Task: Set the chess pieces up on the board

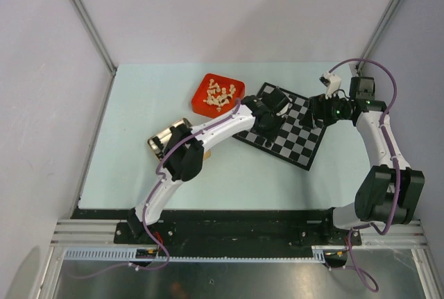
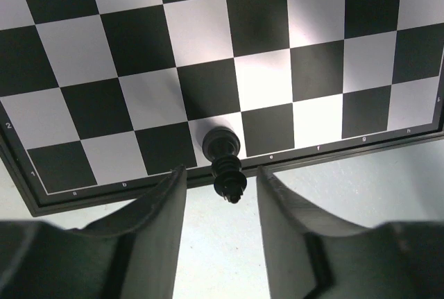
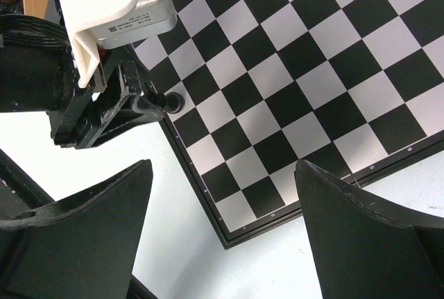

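Red tray on pale green table, nearby a partly hidden, perhaps wooden, box

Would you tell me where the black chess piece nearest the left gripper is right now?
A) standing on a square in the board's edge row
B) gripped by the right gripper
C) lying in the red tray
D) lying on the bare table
A: the left wrist view shows the black chess piece upright on a light square in the edge row of the board, with the fingers of the left gripper clear of it on either side.
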Controlling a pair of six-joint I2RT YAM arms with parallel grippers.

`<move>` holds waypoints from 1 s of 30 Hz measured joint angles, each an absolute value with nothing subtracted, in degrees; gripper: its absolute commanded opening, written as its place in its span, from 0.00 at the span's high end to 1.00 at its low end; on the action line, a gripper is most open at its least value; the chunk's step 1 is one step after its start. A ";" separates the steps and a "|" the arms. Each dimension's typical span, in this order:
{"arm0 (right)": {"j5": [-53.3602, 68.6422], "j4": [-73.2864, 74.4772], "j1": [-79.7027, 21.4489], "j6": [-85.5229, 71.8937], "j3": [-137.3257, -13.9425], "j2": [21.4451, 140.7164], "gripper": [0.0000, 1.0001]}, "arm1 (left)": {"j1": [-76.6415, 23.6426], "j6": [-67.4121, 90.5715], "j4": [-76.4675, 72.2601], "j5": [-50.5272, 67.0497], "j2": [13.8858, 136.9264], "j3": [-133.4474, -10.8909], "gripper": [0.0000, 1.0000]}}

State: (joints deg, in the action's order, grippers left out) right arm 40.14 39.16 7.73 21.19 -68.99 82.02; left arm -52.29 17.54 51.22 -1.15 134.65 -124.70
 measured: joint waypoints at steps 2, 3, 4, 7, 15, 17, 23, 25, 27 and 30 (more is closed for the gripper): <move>40.18 39.16 7.73 21.19 -68.99 82.02 0.11 | -52.27 17.78 51.35 -0.86 134.65 -124.99 0.43; 40.21 39.16 7.75 21.19 -68.99 82.02 0.11 | -52.27 18.09 51.42 -0.71 134.65 -125.23 0.41; 40.23 39.18 7.73 21.19 -68.99 82.00 0.11 | -52.27 18.20 51.46 -0.64 134.65 -125.51 0.40; 40.42 39.16 7.73 21.19 -68.99 81.93 0.11 | -51.96 19.03 51.51 -0.21 134.58 -126.43 0.37; 42.74 39.38 7.75 22.09 -68.95 80.03 0.11 | -49.78 19.73 51.09 0.08 128.73 -125.58 0.25; 44.69 39.66 7.70 22.92 -68.95 79.61 0.11 | -48.80 19.97 50.15 -0.10 123.94 -122.61 0.24; 49.54 41.74 3.95 26.52 -68.90 79.40 0.10 | -44.93 21.39 42.46 -0.54 103.13 -104.03 0.24; 50.11 42.54 0.80 28.08 -68.88 79.40 0.10 | -43.20 22.13 39.51 -0.93 96.75 -97.08 0.25; 50.59 43.11 -1.83 29.19 -68.88 79.40 0.10 | -41.28 23.11 37.91 -1.34 90.59 -89.95 0.26; 51.29 43.57 -5.17 30.37 -68.88 79.40 0.09 | -36.77 24.60 35.77 -1.80 81.91 -77.54 0.28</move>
